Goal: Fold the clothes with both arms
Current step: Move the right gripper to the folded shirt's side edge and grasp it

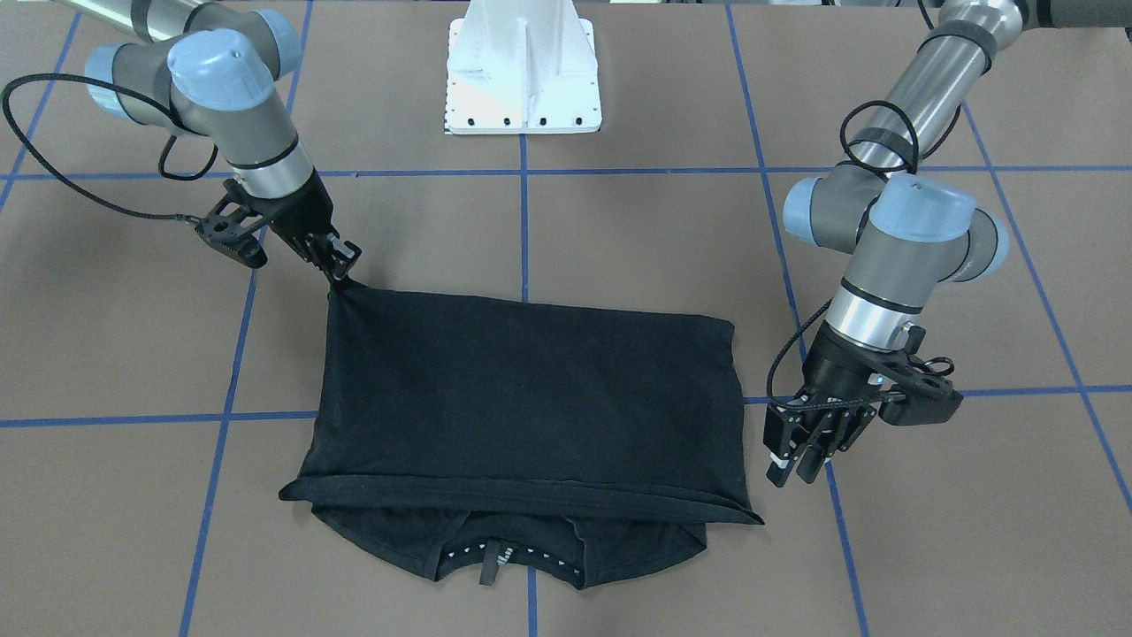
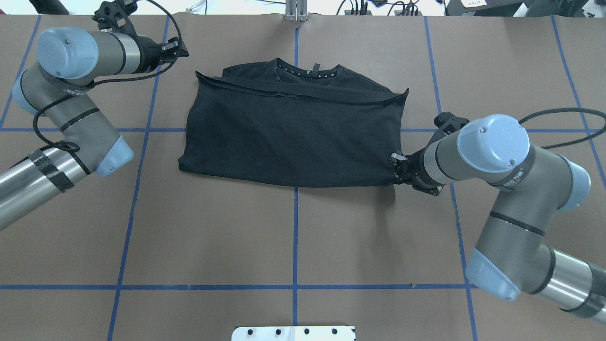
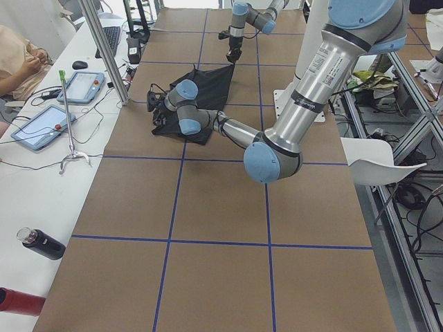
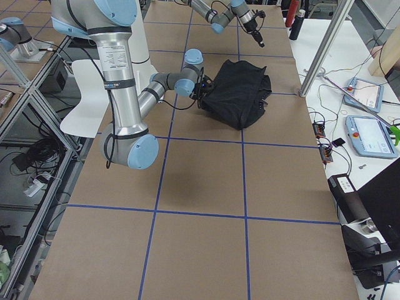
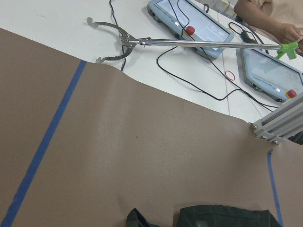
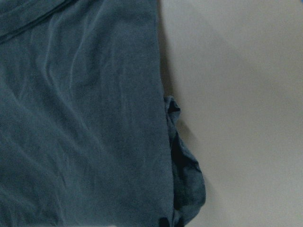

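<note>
The right tool (image 1: 343, 265) pinches a corner of the folded black T-shirt (image 1: 531, 398) lying on the bench (image 1: 619, 230). The left tool (image 1: 792, 473), slightly spread, holds nothing. Pulling from one side could drag the fold askew.

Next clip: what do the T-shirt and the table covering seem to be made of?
T-shirt: knit fabric, probably cotton jersey, matte black; it drapes, creases and bunches at the pinched corner. Table covering: looks like brown kraft paper, matte; in the left wrist view its edge lies wavy over the white bench.
</note>
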`<state>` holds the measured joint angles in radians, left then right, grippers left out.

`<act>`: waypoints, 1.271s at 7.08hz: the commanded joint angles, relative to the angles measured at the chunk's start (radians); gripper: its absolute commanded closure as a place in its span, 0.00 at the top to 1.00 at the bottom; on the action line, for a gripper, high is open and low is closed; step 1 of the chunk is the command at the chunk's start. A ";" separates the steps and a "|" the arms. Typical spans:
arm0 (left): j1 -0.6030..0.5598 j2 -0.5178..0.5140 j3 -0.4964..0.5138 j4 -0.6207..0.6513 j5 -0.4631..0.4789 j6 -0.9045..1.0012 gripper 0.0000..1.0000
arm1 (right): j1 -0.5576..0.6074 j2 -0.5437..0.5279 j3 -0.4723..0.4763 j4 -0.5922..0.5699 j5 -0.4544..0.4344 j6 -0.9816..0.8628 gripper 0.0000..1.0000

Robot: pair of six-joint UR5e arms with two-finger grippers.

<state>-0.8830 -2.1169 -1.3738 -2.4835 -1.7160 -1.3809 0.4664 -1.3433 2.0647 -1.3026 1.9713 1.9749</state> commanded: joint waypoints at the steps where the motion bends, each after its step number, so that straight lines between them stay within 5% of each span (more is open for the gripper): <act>1: -0.001 0.002 -0.048 0.001 -0.040 -0.047 0.51 | -0.072 -0.010 0.061 0.000 0.267 0.085 0.00; 2: -0.001 0.005 -0.079 0.001 -0.104 -0.111 0.51 | -0.154 -0.017 0.069 0.000 0.273 0.088 0.42; 3: -0.001 0.017 -0.111 0.018 -0.134 -0.139 0.51 | -0.239 -0.052 0.057 0.008 0.259 0.088 0.99; 5: 0.001 0.066 -0.180 0.044 -0.145 -0.148 0.51 | -0.224 -0.062 0.043 0.064 0.219 0.087 1.00; 7: 0.056 0.124 -0.293 0.166 -0.133 -0.205 0.52 | -0.072 -0.016 0.040 0.083 0.221 0.081 1.00; 9: 0.126 0.150 -0.298 0.271 -0.052 -0.214 0.53 | 0.085 0.042 0.025 0.083 0.215 0.076 1.00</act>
<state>-0.8014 -1.9859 -1.6614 -2.2815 -1.8148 -1.5884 0.4583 -1.3407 2.1008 -1.2200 2.1894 2.0531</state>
